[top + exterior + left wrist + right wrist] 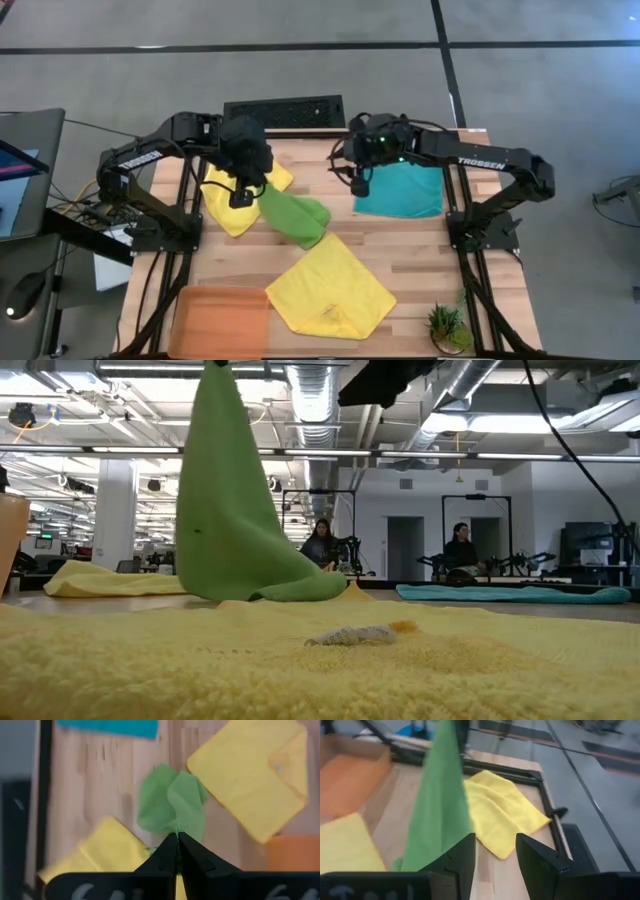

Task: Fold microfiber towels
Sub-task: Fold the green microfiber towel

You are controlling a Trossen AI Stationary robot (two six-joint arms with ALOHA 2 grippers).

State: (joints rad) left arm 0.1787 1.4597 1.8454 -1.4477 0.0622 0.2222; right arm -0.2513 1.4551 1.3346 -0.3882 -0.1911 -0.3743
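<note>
While the wooden table (420, 260) fills the overhead picture, the biggest cloth on it is the yellow towel (330, 285) spread flat as a diamond, well out from both grippers toward the front edge, with the orange tray (222, 318) just beside it. Next, the teal towel (400, 190) lies flat directly beside the right gripper (360, 186), which hangs over the towel's inner edge with its fingers (465, 857) parted and nothing between them. Over to the second yellow towel (235, 205), rumpled on the table right under the left gripper (240, 197). And there's the action: that left gripper is pinched tight on a corner of the lime green towel (295, 218), fingers (167, 857) pressed together on the fabric. From table height the green cloth (235, 500) hangs like a tall tent, its lower end bunched on the wood, trailing away from the gripper toward the table's middle. Smallest, a little potted plant (447, 328) sits at the front corner on the right arm's side.
</note>
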